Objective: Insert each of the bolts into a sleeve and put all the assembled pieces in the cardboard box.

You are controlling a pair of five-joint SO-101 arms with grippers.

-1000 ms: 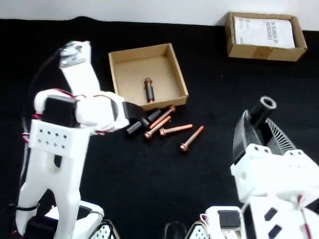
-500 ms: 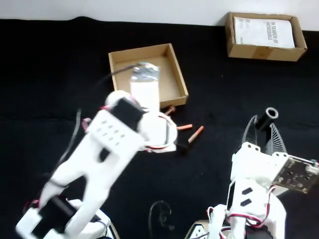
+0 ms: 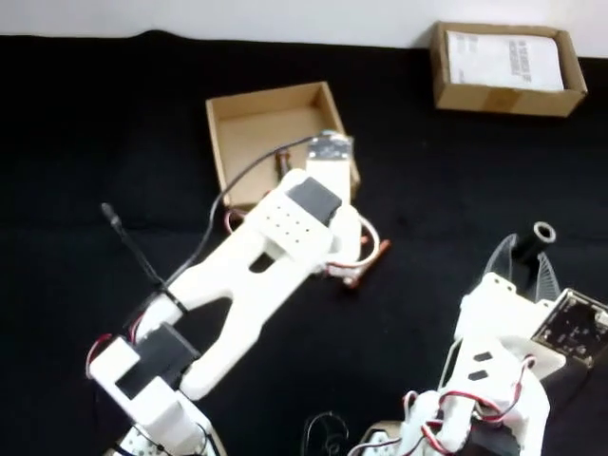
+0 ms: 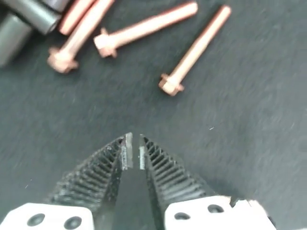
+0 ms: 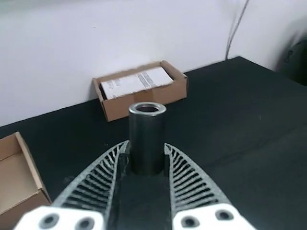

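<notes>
Item one, left hand (image 4: 133, 151): I logged it clenched almost to touching, a thin slit between the tips and nothing in it; it hung over the bare counter (image 4: 259, 124).

Item two, nearest bolt (image 4: 194, 50): copper-coloured, lying flat just ahead of the tips and a little to one side, head end toward the hand; the other bolts (image 4: 144, 29) lay farther ahead, close together, with dark loose sleeves (image 4: 26, 17) beyond them.

Item three, right hand (image 5: 146, 155): grasping a sleeve (image 5: 146, 139) upright, open bore upward, well apart from the bolts.

Item four, cardboard box (image 3: 220, 142): beyond the left hand, one assembled piece (image 3: 281, 163) inside; a second box (image 5: 139, 91) holding a printed sheet stood far ahead of the right hand.

Risks, as I judged them: with the tips this close, the left hand would shove the bolt and not straddle it, and a round shank would roll; the crowded bolts invited a double pick; a tilted grip would jam the shank on the sleeve's rim; the smooth sleeve might slip between the ribbed fingers under a push.
</notes>
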